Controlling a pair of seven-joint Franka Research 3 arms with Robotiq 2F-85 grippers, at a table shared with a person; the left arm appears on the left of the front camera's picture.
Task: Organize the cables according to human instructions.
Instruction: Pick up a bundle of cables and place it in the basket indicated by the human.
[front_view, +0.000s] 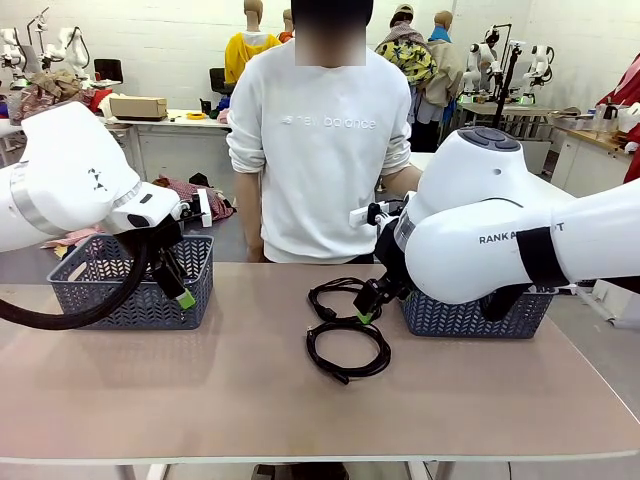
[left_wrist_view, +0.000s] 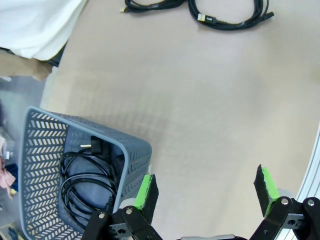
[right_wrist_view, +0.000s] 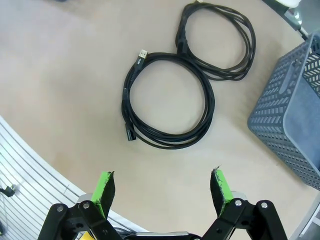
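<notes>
Two black cables lie coiled on the table's middle: a nearer coil (front_view: 348, 350) (right_wrist_view: 167, 100) and a farther one (front_view: 335, 293) (right_wrist_view: 217, 42). In the left wrist view both coils (left_wrist_view: 230, 17) (left_wrist_view: 155, 5) lie along the top edge. More coiled black cable (left_wrist_view: 85, 185) lies inside the left grey basket (front_view: 110, 300) (left_wrist_view: 135, 145). My left gripper (front_view: 180, 290) (left_wrist_view: 206, 190) hangs open beside that basket's right end, holding nothing. My right gripper (front_view: 368, 305) (right_wrist_view: 162, 187) hovers open above the near side of the nearer coil, also holding nothing.
A second grey basket (front_view: 470, 318) (right_wrist_view: 295, 100) stands right of the coils, partly behind my right arm. A person in a white sweatshirt (front_view: 320, 150) stands at the far edge. The table's near half is bare.
</notes>
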